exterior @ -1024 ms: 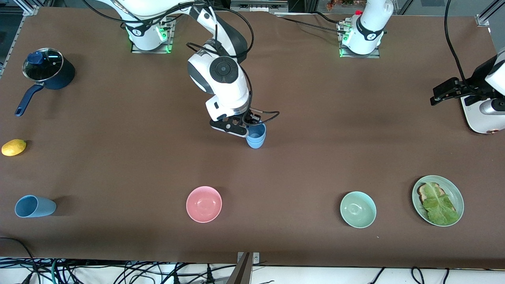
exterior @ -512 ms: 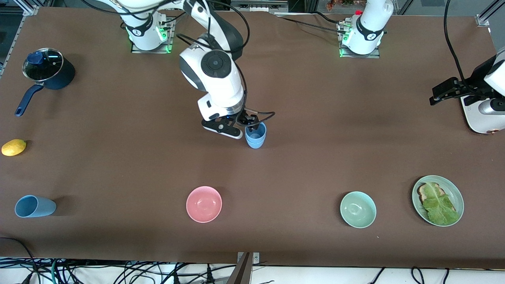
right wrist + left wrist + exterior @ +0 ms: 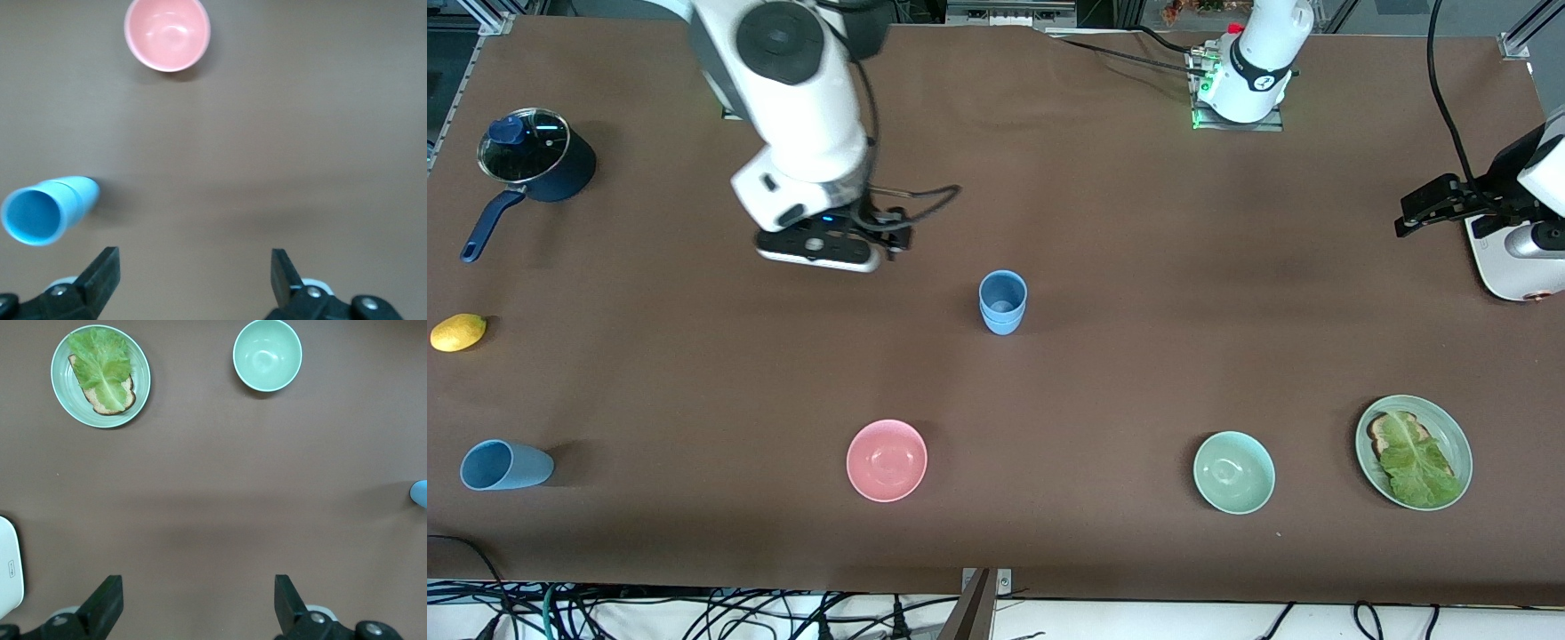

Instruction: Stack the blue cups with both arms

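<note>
Two blue cups point(image 3: 1003, 302) stand nested upright in the middle of the table; the stack also shows in the right wrist view point(image 3: 47, 210) and as a sliver in the left wrist view point(image 3: 420, 493). A third blue cup point(image 3: 505, 465) lies on its side near the front edge at the right arm's end. My right gripper point(image 3: 876, 236) point(image 3: 193, 267) is open and empty, up in the air over bare table, apart from the stack toward its own base. My left gripper point(image 3: 1414, 213) point(image 3: 197, 593) is open and empty, waiting high over the left arm's end.
A pink bowl point(image 3: 887, 460) and a green bowl point(image 3: 1233, 472) sit nearer the front camera than the stack. A plate with toast and lettuce point(image 3: 1414, 452) lies at the left arm's end. A lidded pot point(image 3: 534, 160) and a lemon point(image 3: 458, 332) are at the right arm's end.
My right gripper has come off the stacked cups and moved up and away toward the right arm's base. The stack stays upright where it was. The left arm has not moved.
</note>
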You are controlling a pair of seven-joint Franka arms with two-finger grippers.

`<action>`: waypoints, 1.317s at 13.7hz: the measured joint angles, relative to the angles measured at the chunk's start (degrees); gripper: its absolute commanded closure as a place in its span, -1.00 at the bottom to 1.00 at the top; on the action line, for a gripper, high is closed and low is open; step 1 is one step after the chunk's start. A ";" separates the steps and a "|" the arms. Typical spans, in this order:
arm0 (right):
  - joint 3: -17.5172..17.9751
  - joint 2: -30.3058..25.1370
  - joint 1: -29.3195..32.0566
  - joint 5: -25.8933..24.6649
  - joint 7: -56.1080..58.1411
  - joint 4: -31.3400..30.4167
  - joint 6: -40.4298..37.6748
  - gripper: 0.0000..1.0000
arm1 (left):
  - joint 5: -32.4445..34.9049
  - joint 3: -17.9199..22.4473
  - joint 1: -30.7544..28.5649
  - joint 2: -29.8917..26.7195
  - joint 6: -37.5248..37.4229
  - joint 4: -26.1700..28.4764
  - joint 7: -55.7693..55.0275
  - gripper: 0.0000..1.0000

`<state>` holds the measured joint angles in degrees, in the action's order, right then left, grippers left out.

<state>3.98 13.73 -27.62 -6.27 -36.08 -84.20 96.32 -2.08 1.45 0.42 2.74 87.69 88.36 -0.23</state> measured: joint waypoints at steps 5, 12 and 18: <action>-20.35 -6.97 0.40 6.39 30.70 -0.33 -11.22 -1.00 | 0.00 -0.03 0.02 0.00 -0.01 0.00 0.00 -1.00; -28.11 -6.90 1.74 7.18 38.53 -2.78 -11.16 -1.00 | -0.01 -0.03 0.02 0.00 -0.01 0.00 0.00 -1.00; -11.11 -8.23 18.58 4.03 37.32 -2.88 -10.75 -1.00 | -0.01 -0.03 0.02 0.00 -0.01 0.00 0.00 -1.00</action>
<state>-7.13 5.49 -9.04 -2.24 1.24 -87.09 85.57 -2.09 1.42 0.44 2.74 87.68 88.36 -0.23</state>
